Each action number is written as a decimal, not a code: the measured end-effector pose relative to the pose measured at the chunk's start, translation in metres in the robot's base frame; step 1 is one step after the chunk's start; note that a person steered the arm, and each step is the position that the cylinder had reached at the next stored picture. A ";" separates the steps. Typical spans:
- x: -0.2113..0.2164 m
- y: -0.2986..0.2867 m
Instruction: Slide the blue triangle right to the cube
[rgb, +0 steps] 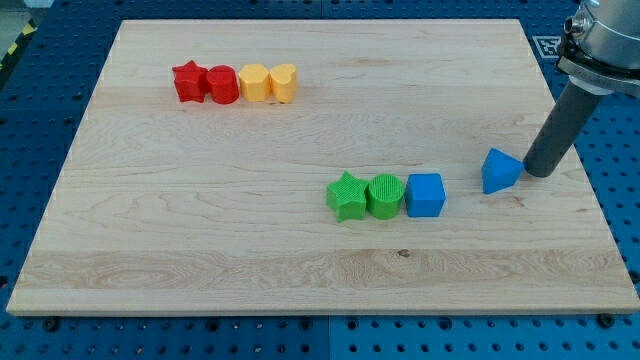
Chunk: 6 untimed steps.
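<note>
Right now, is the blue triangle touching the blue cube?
No, the blue triangle sits apart from the blue cube, with bare wood between them, and my tip is against the triangle's right side.

Arm enters from the view's top right corner, only the grey metallic end section showing. Dark rod drops from it, leaning slightly down and toward the view's left. My tip sits on the tabletop at the view's right side, right against the blue triangle's right edge.

Lab: blue perforated bench
</note>
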<state>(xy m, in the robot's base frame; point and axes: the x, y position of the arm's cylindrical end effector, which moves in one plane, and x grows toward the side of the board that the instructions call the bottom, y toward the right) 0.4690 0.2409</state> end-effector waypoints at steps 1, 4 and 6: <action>0.003 -0.002; 0.014 -0.018; 0.010 -0.023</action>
<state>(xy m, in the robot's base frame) 0.4788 0.2181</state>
